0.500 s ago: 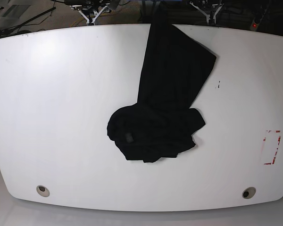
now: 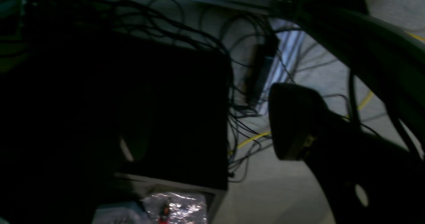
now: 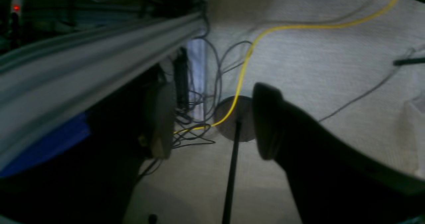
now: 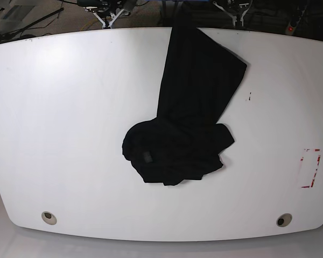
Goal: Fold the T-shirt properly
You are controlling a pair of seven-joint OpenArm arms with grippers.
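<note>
Nothing has shifted: T-shirt (image 4: pixel 185 115) lies crumpled mid-table (image 4: pixel 70 134), far end draped over the back edge. Soft, limp cloth; best taken at a sleeve edge. Left gripper (image 2: pixel 206 124) and right gripper (image 3: pixel 212 124) hang beyond that edge, about level with the table top, jaws apart, empty.

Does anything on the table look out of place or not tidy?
Yes. The T-shirt is not flat: its near part is bunched in a crumpled heap, and its far end hangs over the table's back edge. No print shows.
</note>
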